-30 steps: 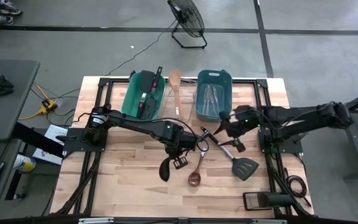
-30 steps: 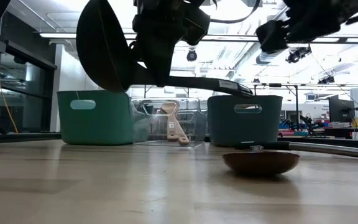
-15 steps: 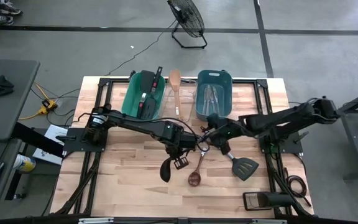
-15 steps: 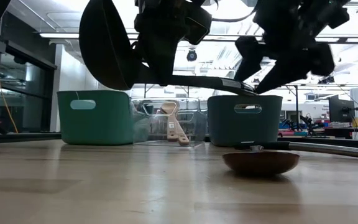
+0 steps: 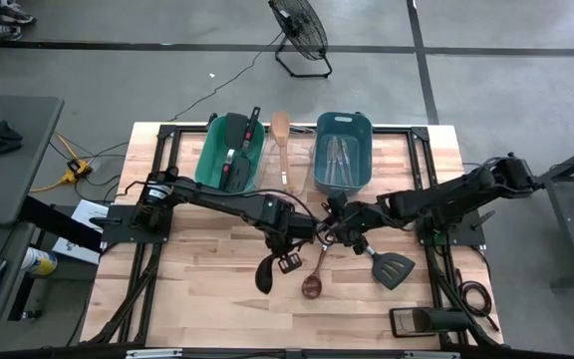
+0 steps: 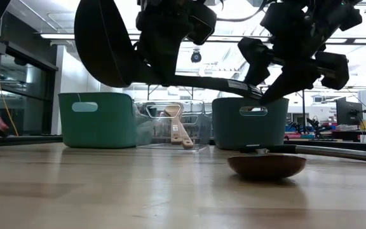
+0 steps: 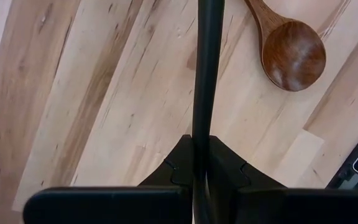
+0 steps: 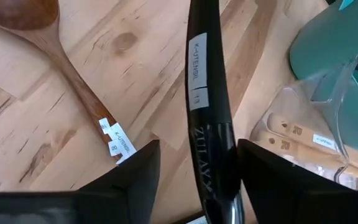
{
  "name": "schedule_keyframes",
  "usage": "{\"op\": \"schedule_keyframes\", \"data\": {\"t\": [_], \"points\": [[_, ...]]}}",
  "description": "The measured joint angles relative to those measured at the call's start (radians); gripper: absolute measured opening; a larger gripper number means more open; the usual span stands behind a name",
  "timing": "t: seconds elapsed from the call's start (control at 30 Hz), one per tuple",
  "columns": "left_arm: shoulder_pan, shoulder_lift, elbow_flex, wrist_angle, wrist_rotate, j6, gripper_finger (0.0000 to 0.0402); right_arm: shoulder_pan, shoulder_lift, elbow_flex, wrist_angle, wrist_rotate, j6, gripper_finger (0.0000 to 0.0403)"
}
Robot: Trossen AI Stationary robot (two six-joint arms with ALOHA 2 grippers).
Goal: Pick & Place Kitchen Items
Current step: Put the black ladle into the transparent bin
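My left gripper (image 5: 292, 237) is shut on a black ladle (image 5: 267, 271) and holds it above the table; the low view shows its bowl (image 6: 103, 44) up high. My right gripper (image 5: 335, 221) is open at the free end of the ladle's handle (image 8: 207, 93). Its fingers (image 8: 135, 177) stand on either side of the handle; whether they touch it, I cannot tell. A brown wooden spoon (image 5: 316, 272) and a black slotted spatula (image 5: 389, 264) lie flat on the table. My left gripper pinches the ladle's handle (image 7: 202, 118) between its two fingers, near the bowl. The fingers point down from above and lie across the handle. The ladle is lifted clear of the table, its bowl toward the near edge and its handle end toward the right arm.
At the far edge stand a green bin (image 5: 229, 150) with black and red utensils, a clear bin with wooden spoons (image 5: 281, 135) and a blue bin (image 5: 342, 150) with metal cutlery. A dark device (image 5: 427, 321) lies at the near right corner.
My right gripper has gone from beside the blue bin toward the table's left and near edge, down to the free end of the ladle's handle, and now straddles it. My left gripper has kept the ladle lifted in about the same place.
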Motion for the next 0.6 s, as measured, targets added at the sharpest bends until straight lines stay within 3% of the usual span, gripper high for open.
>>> {"op": "schedule_keyframes", "data": {"t": [0.37, 0.6], "points": [[0.0, 0.0, 0.0, 0.009, 0.001, 0.018, 0.0014, 0.005, 0.0, 0.0, -0.003, 0.032, 0.026, 0.0095], [0.0, 0.0, 0.0, 0.014, 0.001, 0.018, 0.0014, 0.004, 0.0, 0.0, -0.015, 0.001, 0.03, 0.0091]]}}
